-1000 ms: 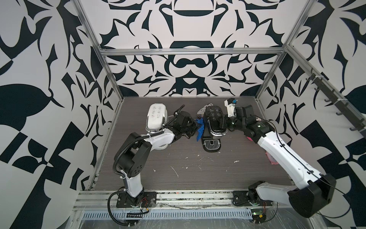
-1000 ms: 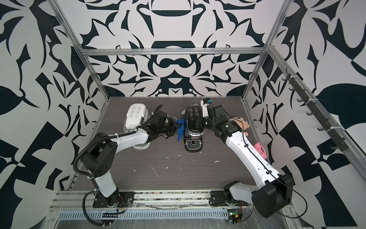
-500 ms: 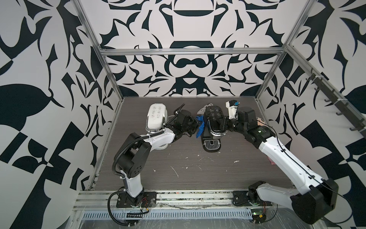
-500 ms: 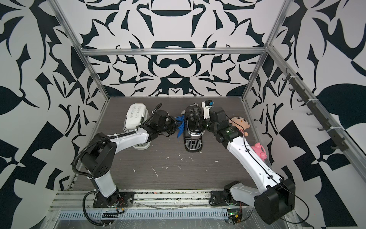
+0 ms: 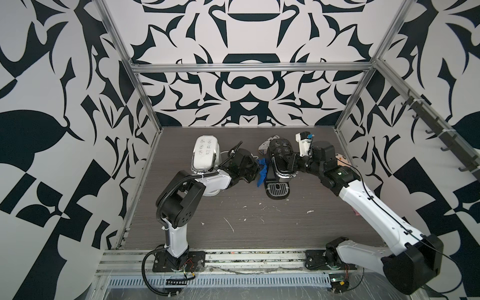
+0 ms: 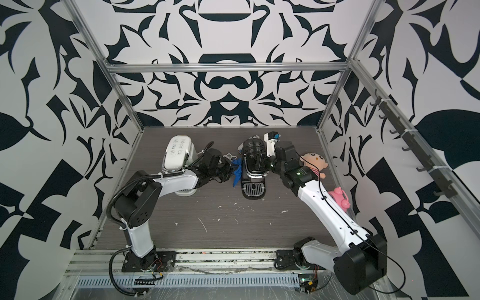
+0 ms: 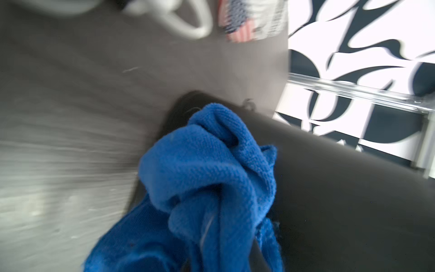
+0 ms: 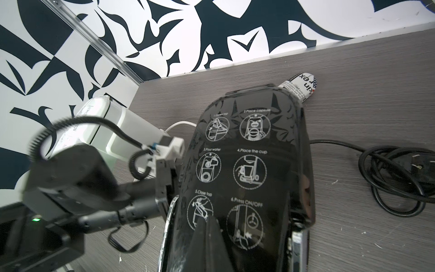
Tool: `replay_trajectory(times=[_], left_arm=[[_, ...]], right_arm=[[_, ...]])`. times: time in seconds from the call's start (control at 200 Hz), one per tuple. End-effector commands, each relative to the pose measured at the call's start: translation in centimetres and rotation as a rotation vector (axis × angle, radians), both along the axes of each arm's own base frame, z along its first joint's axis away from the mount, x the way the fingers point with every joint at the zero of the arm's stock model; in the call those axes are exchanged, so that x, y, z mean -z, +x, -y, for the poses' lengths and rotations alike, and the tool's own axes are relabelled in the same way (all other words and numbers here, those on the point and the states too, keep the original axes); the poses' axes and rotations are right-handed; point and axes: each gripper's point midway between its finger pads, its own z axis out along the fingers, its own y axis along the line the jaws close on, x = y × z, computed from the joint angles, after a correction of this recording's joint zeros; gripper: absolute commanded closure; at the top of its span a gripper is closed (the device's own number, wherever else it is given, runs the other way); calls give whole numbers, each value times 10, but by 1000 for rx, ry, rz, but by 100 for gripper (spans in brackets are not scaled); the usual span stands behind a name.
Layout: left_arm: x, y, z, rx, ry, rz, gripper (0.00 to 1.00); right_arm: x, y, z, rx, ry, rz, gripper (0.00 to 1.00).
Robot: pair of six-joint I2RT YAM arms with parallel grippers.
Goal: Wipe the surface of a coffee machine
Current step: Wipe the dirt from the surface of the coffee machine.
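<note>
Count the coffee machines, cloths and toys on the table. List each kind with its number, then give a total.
Coffee machines: 2 (black coffee machine, white coffee machine)
Cloths: 1 (blue cloth)
Toys: 2 (doll, pink toy)
Total: 5

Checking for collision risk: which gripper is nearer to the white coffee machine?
Left. The left gripper, shut on the blue cloth, is between the white coffee machine and the black coffee machine. The right gripper sits on that machine's top, farther away.
</note>
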Motion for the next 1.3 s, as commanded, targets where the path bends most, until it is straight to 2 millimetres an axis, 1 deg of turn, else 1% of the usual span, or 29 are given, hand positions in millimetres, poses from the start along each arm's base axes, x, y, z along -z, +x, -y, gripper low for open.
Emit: replay_trajectory(times=[0.0, 0.05, 0.11, 0.15, 0.195, 0.245, 0.3, 0.36, 0.4, 0.445, 0.495, 0.54, 0.585, 0.635, 0.66, 0.735, 0.82, 0.86, 0.92, 0.97, 1.02, 1.08, 1.185, 1.295], left_arm=[[-96, 3, 9, 44, -80, 195, 100], [-97, 0, 12, 50, -79, 198, 100], [-85, -5, 15, 53, -66, 180, 100], [-68, -9, 16, 59, -50, 150, 100], [-45, -14, 17, 69, -29, 109, 100], [-13, -21, 13, 66, -2, 40, 100], [15, -28, 7, 49, 5, -17, 100], [35, -34, 0, 25, 2, -61, 100], [40, -37, -2, 16, -5, -75, 100], [38, -36, -3, 7, -18, -77, 100], [26, -33, -2, 6, -33, -57, 100], [9, -26, -1, 13, -38, -22, 100], [-15, -18, 0, 33, -34, 39, 100], [-41, -9, -1, 77, 9, 123, 100], [-51, -6, -3, 95, 45, 152, 100], [-80, 0, -10, 131, 113, 236, 100], [-109, 0, -10, 139, 85, 301, 100], [-118, -1, -8, 149, 67, 317, 100], [-123, -3, -5, 163, 53, 325, 100], [-119, -5, -1, 173, 52, 322, 100], [-108, -7, 2, 178, 50, 304, 100], [-89, -9, 4, 178, 48, 274, 100], [-51, -14, 3, 168, 64, 197, 100], [-16, -25, -1, 160, 90, 134, 100]], right_arm=[[91, -47, 16, 0, -140, -353, 100], [90, -47, 18, 5, -141, -349, 100], [86, -47, 18, 9, -137, -340, 100], [82, -46, 18, 13, -129, -331, 100], [75, -45, 16, 16, -115, -320, 99], [67, -43, 16, 16, -109, -309, 97], [59, -43, 16, 13, -111, -302, 96], [49, -41, 15, 8, -109, -291, 95], [46, -41, 14, 5, -109, -286, 95], [43, -40, 14, 0, -109, -285, 95], [41, -39, 13, -4, -111, -283, 95], [40, -39, 13, -5, -112, -283, 95], [37, -38, 12, -7, -110, -279, 94], [33, -38, 12, -7, -107, -275, 94], [30, -37, 12, -5, -103, -271, 93], [16, -36, 11, -5, -92, -250, 88], [1, -37, 13, 0, -92, -229, 78], [-7, -37, 15, 7, -99, -217, 75], [-14, -37, 21, 29, -121, -200, 71], [-15, -36, 26, 48, -142, -189, 69], [-10, -34, 29, 56, -164, -190, 68], [4, -34, 31, 55, -188, -219, 68], [26, -35, 31, 50, -206, -272, 69], [35, -39, 27, 42, -180, -290, 70]])
